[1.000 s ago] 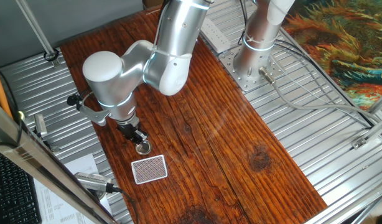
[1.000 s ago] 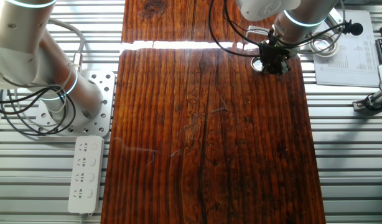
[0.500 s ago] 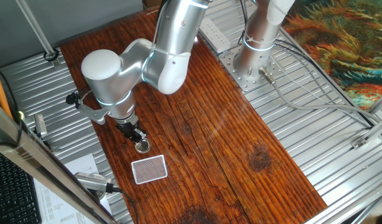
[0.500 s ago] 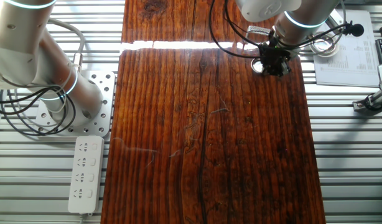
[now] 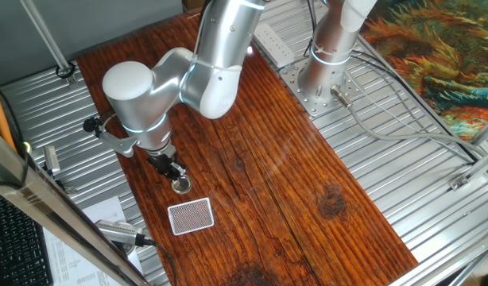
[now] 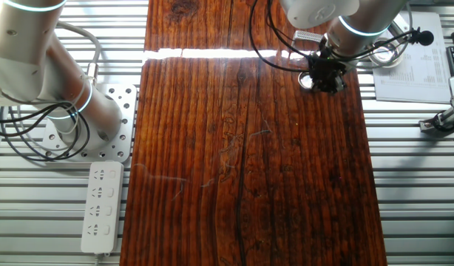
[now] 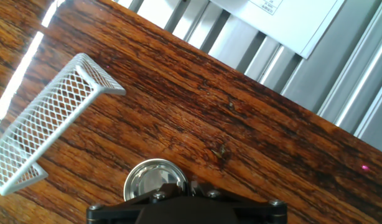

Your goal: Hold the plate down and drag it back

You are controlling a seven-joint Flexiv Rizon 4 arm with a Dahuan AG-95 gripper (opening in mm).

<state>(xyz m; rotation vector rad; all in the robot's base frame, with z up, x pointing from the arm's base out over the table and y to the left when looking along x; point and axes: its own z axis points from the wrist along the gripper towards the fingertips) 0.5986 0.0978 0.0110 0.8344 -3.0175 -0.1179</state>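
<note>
Your tool (image 5: 177, 175), fingers closed, presses on the plate (image 7: 155, 181) near the desk (image 5: 307, 206) edge beside the mesh card (image 5: 190, 216); light pressure could let it slip free mid-drag.

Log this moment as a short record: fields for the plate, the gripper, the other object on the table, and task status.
plate: small shiny metal disc on the wooden table, near its edge
gripper: down at the plate, fingertips over its rim in the hand view; shut
contact: looks pressed on the plate, not certain
other object: white mesh rack lying beside the plate, apart from it
task status: plate under the gripper; drag back not shown as finished
</note>
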